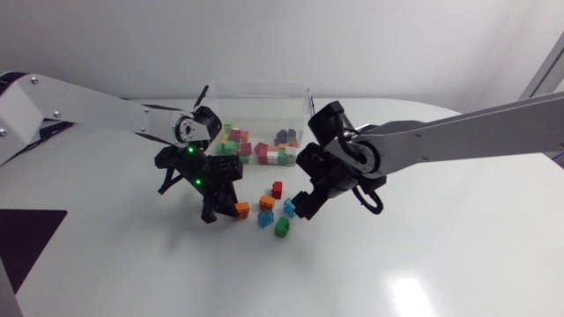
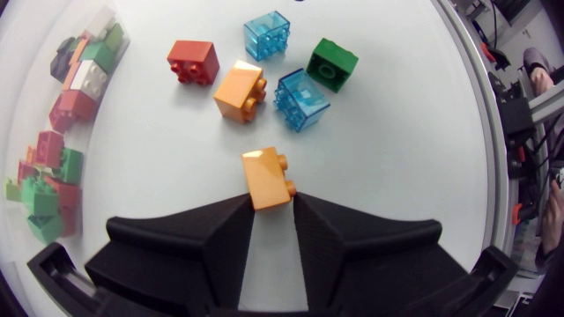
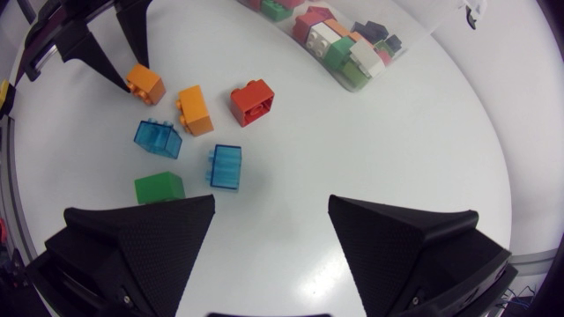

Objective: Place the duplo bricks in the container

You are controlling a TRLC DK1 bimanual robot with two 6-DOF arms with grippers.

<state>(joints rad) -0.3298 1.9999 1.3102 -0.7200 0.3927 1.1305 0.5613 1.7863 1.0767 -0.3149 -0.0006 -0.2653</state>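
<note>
The table (image 1: 423, 255) carries the clear container (image 1: 214, 104), already holding many bricks, at 12 o'clock of the loose bricks (image 1: 266, 202). The left gripper (image 2: 273, 204), at the pile's 9 o'clock, has its fingers clamped on an orange brick (image 2: 266, 179), probably to lift it across. The right gripper (image 3: 271, 207), at 3 o'clock, hovers empty with fingers spread, likely coming in to take a brick.

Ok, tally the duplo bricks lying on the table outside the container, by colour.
orange brick: 2
blue brick: 2
red brick: 1
green brick: 1
Total: 6
</note>
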